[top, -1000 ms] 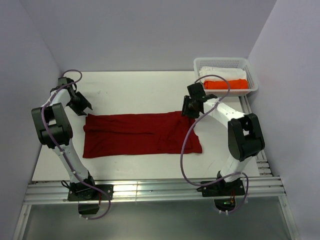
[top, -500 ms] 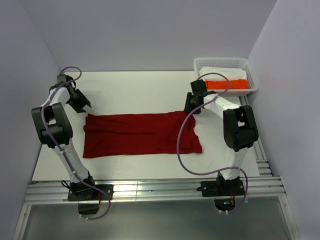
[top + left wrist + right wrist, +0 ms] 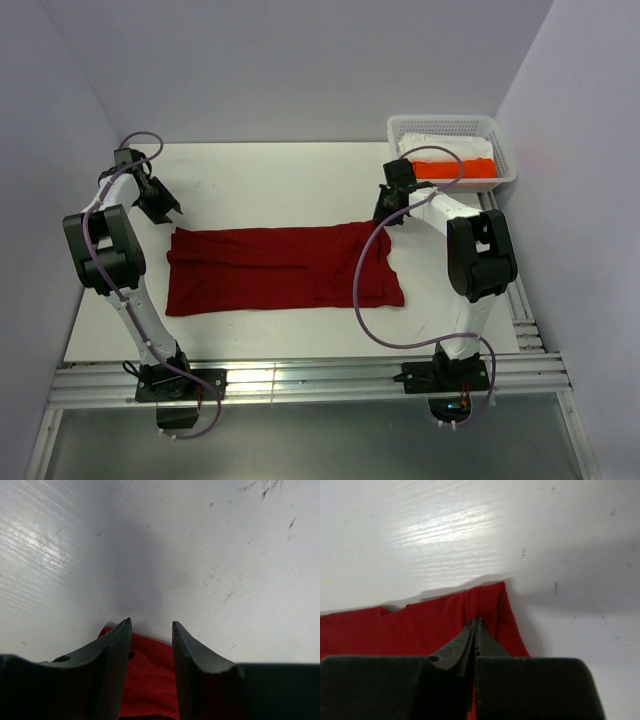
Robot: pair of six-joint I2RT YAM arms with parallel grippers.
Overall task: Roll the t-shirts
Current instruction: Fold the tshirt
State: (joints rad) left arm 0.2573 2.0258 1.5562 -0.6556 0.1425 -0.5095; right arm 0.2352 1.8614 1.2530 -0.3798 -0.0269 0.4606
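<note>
Table [image 3: 280,180]: white, with the t-shirt [image 3: 270,270] lying flat on it as a long left-to-right band between the two arms. My read is that it's laid out this way so it can be rolled along its length. No roll started yet.

Basket [image 3: 505,165]: at the far right corner, well apart from the shirt, holding an orange bundle [image 3: 452,168] with white cloth [image 3: 440,145] behind it. Probably the drop-off for finished pieces, parked out of the working area.

Arms: each one sits at a far corner of the band, left arm at the left end and right arm at the right end. Looks like a two-corner pickup to keep that edge straight.

Right gripper [image 3: 476,621]: jaws closed tight, tips together and down on the red cloth just inside its far right corner. Can't tell whether any fabric is actually nipped between them, since no pinched fold shows.

Left gripper [image 3: 150,624]: jaws partly open with a clear gap, standing over the shirt's far left corner. Red cloth shows between and below the fingers and bare table lies ahead. Nothing is gripped. It's lined up to close on that corner.

Risk: if the right side has missed the cloth, that end stays on the table when the edge is lifted.
</note>
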